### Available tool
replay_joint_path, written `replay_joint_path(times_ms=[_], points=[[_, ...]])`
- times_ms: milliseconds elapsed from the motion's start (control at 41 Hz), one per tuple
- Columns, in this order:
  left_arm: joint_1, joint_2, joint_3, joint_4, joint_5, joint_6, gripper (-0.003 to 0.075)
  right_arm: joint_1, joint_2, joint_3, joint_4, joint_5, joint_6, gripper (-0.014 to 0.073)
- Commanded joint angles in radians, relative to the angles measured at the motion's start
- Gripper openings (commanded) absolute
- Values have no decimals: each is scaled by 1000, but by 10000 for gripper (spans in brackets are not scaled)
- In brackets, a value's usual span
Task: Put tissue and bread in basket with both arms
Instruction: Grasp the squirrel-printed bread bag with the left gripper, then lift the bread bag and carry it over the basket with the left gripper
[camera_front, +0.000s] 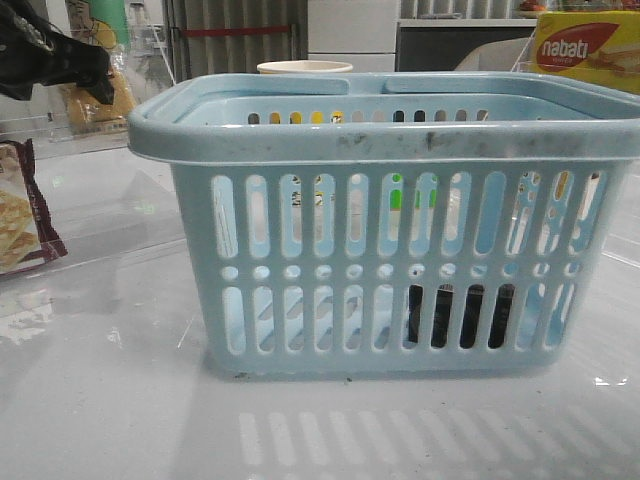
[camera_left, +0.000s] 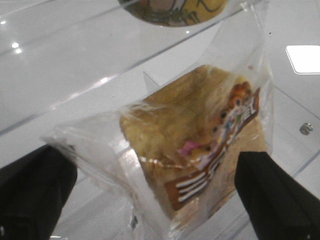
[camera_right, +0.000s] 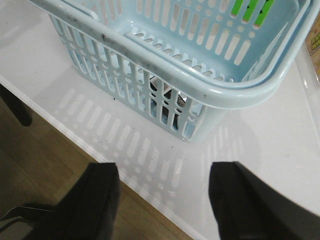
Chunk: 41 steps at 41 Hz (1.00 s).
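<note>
1. Where the table (camera_front: 100, 420) runs nearest its front edge: right pincer (camera_right: 162, 200) spread wide over that edge, nothing between its fingers, just short of the basket.
2. Standing mid-table, close to the front edge: light-blue basket (camera_front: 385, 250), upright, rim smudged.
3. Lying low inside the basket, at its right front corner: black tissue (camera_front: 460, 315), seen dark through the slots.
4. Resting at the left table edge: maroon-edged packet (camera_front: 20, 225), partly cut off.
5. Raised beyond the basket's left end, toward the far left corner: left pincer (camera_left: 155, 195) open around the clear wrapper of the bread (camera_left: 195, 145), which rests on the clear stand.
6. Showing behind the far rim: white paper cup (camera_front: 305, 68); farther right, a yellow box (camera_front: 590, 50).
</note>
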Motion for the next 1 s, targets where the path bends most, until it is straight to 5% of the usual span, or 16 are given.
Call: replay_joint_path(times_ms=[0,244,537,732,976], points=[[4,-47,-38,-11,-92,-10,628,1,2,-24,-3,-68,-4,498],[4,-47,-38,-11,-92,-10,373,1,2,-24,-3,-68,-4,498],[4,-74,-38,-11,-68,-10,176,1,2,-24,-3,-68,-4,498],[-10,-176,-38,-11,1,-10,93,1,2,-24,-3,-68,-4,498],[-45,-352,-39,-11,96,-10,91,1,2,-24,-3,-68,-4,498]])
